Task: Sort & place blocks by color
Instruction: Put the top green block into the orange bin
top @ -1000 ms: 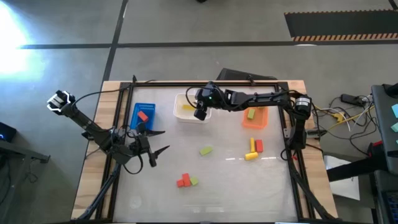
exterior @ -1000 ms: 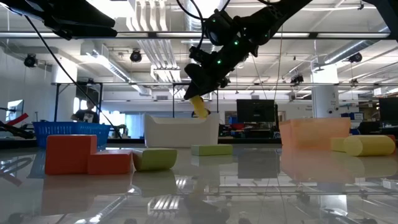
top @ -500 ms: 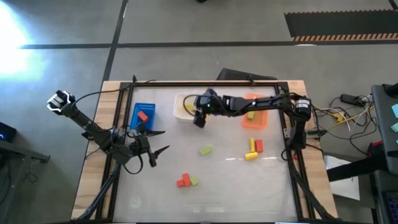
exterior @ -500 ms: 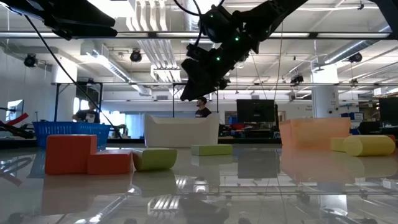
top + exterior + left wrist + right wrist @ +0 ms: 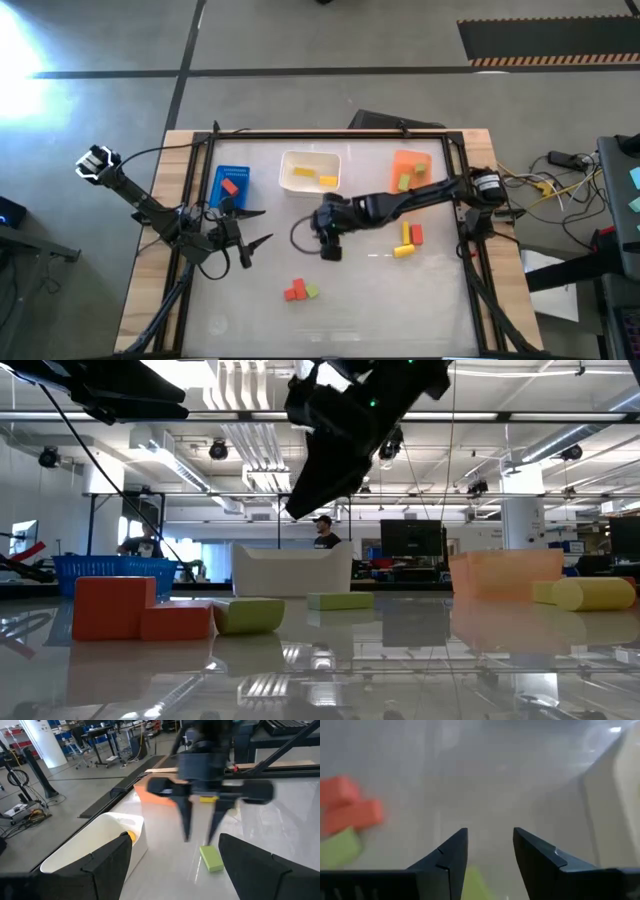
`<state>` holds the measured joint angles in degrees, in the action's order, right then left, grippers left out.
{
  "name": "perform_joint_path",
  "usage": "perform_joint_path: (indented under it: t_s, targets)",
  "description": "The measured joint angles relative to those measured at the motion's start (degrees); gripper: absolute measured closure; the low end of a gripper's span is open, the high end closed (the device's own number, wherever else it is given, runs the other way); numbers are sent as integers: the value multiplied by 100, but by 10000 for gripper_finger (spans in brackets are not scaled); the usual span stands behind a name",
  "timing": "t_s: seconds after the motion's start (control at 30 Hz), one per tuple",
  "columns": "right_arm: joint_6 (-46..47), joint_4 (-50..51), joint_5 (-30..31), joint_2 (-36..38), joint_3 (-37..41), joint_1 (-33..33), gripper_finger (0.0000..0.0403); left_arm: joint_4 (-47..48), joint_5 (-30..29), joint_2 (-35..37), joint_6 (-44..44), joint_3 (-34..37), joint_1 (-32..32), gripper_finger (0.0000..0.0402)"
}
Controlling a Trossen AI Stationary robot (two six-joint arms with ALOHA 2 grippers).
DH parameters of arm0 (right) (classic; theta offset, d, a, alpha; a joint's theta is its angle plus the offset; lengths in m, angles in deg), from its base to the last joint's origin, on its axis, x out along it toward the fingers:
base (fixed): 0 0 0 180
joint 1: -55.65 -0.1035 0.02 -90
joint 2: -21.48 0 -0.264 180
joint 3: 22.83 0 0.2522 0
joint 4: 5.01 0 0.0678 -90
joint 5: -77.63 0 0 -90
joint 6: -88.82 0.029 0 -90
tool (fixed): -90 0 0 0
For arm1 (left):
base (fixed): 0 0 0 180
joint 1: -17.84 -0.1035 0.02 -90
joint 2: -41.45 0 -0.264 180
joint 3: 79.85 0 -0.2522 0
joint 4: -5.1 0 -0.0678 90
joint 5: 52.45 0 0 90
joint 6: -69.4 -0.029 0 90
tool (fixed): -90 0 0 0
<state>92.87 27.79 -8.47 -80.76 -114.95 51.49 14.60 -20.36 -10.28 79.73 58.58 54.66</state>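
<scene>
We record: tabletop (image 5: 360,300), glossy white, mirror-smooth, with a bare wood border; white bin (image 5: 310,170), smooth matt plastic; orange bin (image 5: 505,573), translucent plastic; blue bin (image 5: 98,569), plastic mesh; blocks (image 5: 140,608), smooth, matt; right tool (image 5: 202,827), dark matt plastic.

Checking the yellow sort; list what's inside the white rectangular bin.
The white rectangular bin holds two small yellow blocks, one near each side, on its pale floor. No arm covers it from above. The table-level camera shows only its outer wall, hiding the contents.
</scene>
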Motion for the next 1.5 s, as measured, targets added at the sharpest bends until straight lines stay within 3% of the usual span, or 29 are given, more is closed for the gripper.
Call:
perform_joint_path:
  t_s: [0.17,0.33,0.53,0.7,1.2,1.5]
  targets:
    - [-23,826,11,2,-173,-281,242,1,0,0,-7,0,0,120]
    - [-67,1449,14,2,-143,-324,192,3,0,0,-13,0,0,120]
    - [-744,1557,13,2,34,-322,130,18,0,0,-18,0,-2,120]
    - [-911,1535,-167,0,59,-306,110,27,0,0,-20,2,-7,120]
    - [-1286,204,-490,-511,662,-43,151,23,2,0,-24,7,-4,120]
    - [-1187,-159,-767,-806,795,-34,227,-1,2,-2,-24,7,-4,120]
